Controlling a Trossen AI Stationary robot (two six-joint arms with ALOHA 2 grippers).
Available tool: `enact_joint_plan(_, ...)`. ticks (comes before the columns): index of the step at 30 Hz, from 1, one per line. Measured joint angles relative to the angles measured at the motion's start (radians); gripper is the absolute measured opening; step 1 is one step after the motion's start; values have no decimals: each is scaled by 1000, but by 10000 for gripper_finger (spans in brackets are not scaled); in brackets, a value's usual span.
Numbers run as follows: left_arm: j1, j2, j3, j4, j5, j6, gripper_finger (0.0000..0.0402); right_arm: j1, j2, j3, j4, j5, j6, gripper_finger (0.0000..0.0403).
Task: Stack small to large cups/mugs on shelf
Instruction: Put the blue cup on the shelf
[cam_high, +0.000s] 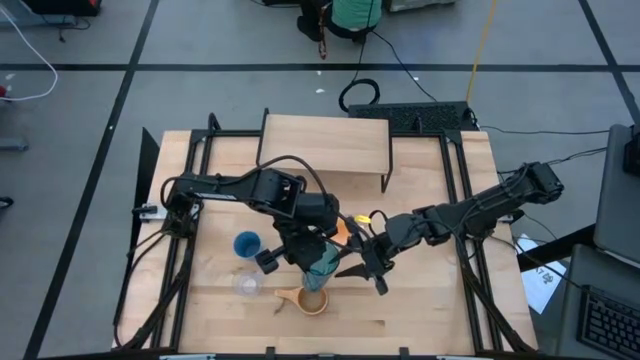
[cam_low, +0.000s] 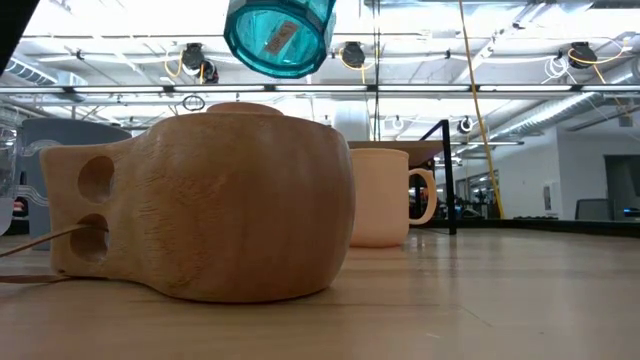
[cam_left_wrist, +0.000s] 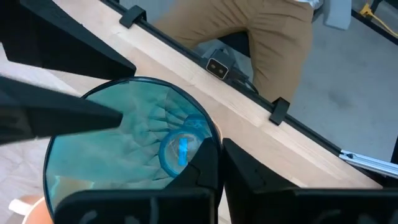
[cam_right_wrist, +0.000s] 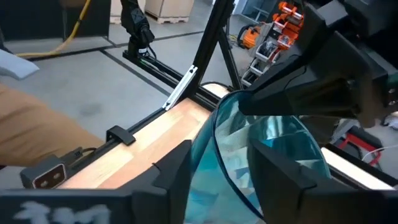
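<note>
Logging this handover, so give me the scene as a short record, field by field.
held item: teal tumbler, lifted clear of the table
left gripper: shut on the tumbler's rim
right gripper: fingers straddle the tumbler's rim, one inside, one outside
directly below: wooden cup, near the table's front edge
other cups on table: blue cup, clear glass, orange mug
shelf: at the back of the table, nothing on it

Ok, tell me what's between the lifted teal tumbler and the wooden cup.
Nothing: the low view shows only open air between the teal tumbler and the wooden cup.
</note>
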Motion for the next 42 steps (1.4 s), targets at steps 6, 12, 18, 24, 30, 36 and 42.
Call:
enact_joint_plan(6,4,0,0,-6,0,-4,6,-11,-5,39,-58,-36,78,172)
enact_joint_plan(12,4,0,0,5,0,-53,12,-16,-5,50,-129,-33,53,145)
enact_joint_plan(18,3,0,0,8,-1,-67,10,-17,-5,50,-132,-29,-10,126)
enact_joint_plan(24,1,0,0,3,-16,-13,6,-20,-5,50,-130,-32,-32,78)
enact_joint_plan(30,2,0,0,3,-28,25,21,-19,-3,50,-133,-41,-50,17)
enact_joint_plan(36,2,0,0,-1,-47,46,24,-19,-3,50,-132,-44,-59,4)
enact_joint_plan(42,0,-1,0,4,-57,33,45,-19,-3,50,-133,-42,-58,2)
